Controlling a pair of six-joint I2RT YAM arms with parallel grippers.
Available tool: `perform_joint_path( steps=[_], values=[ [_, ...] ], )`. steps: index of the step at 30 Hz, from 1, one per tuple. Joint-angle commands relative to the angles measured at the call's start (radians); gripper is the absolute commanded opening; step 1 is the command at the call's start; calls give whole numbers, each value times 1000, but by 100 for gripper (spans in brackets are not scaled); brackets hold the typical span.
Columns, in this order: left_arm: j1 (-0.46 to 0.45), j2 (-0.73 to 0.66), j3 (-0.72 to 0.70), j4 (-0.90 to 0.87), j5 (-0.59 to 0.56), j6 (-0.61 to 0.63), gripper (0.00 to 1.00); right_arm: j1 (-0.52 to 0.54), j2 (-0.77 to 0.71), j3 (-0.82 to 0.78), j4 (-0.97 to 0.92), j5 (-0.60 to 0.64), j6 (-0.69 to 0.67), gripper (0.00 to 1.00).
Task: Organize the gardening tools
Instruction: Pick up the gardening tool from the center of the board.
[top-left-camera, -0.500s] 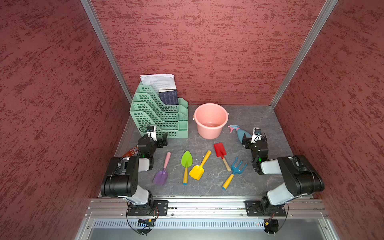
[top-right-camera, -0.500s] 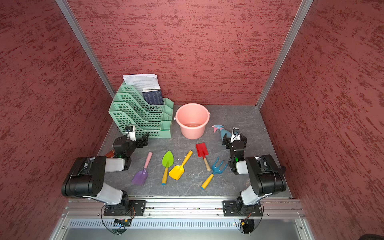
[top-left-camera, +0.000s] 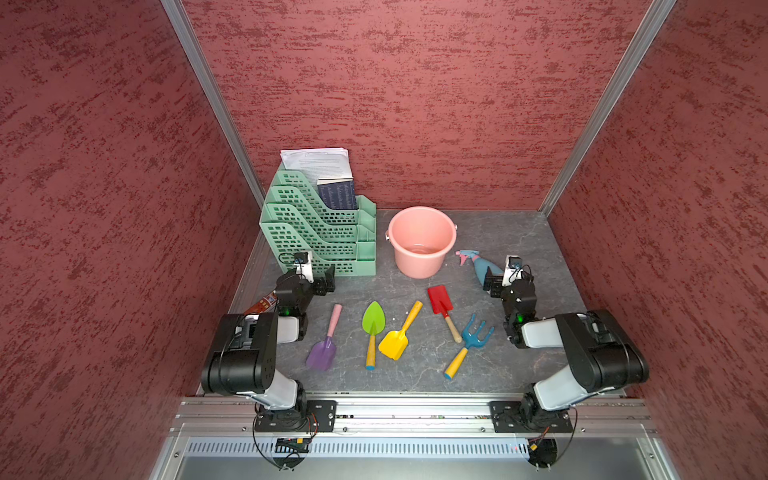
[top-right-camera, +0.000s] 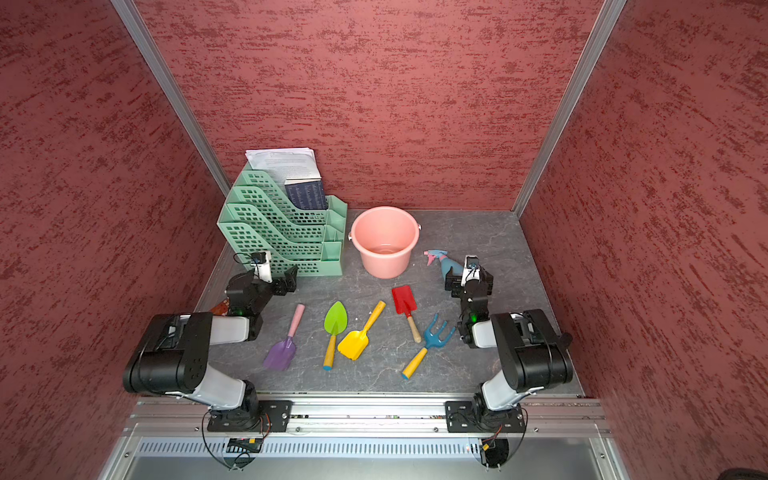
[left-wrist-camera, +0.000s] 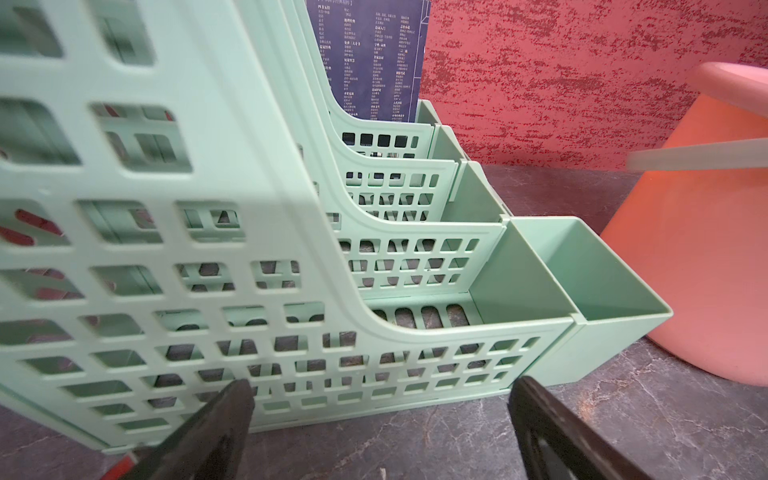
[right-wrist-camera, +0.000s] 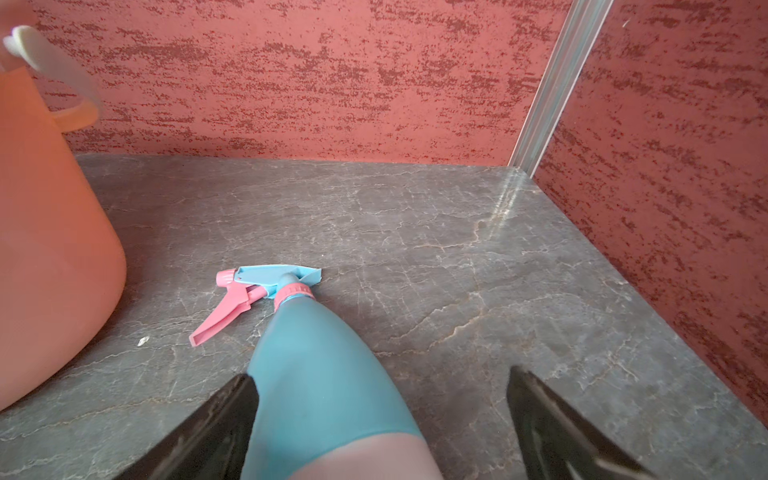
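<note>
Bottle lies near bucket, body between right gripper's spread jaws. Left gripper, jaws spread, faces rack edge. Purple scoop, trowel, yellow scoop, spade, fork lie in row across open table centre.

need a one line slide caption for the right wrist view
Open right tool framing a light-blue plastic spray bottle lying on its side on the grey marbled tabletop, pink plastic bucket nearby.

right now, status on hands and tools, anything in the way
Left hand open, empty, facing green slotted plastic rack. Right hand open over lying light-blue plastic spray bottle, not gripped. Five bright plastic garden tools flat on grey table, untouched. Nothing blocking.
</note>
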Motion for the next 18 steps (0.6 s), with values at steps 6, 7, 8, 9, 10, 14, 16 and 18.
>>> perform_joint_path(
  steps=[6, 7, 8, 9, 10, 14, 16, 18],
  values=[
    [-20, -81, 107, -244, -87, 4, 100, -33, -94, 68, -161, -54, 29, 98],
    [-19, -102, 156, -341, -89, 4, 100, -34, -159, 104, -275, -46, 33, 98],
    [-21, -121, 190, -414, -86, 7, 100, -34, -199, 151, -384, -24, 40, 98],
    [-27, -137, 212, -472, -88, 5, 100, -34, -218, 181, -433, -2, 49, 99],
    [-35, -150, 234, -519, -94, -9, 100, -34, -230, 209, -467, 29, 80, 98],
    [-114, -186, 357, -796, -170, -42, 100, -24, -208, 472, -858, 8, 136, 98],
    [-185, -210, 388, -890, -237, -36, 100, -14, -161, 622, -1054, -37, 135, 98],
    [-227, -238, 409, -972, -258, -62, 100, -14, -115, 747, -1213, -115, 128, 98]
  ],
)
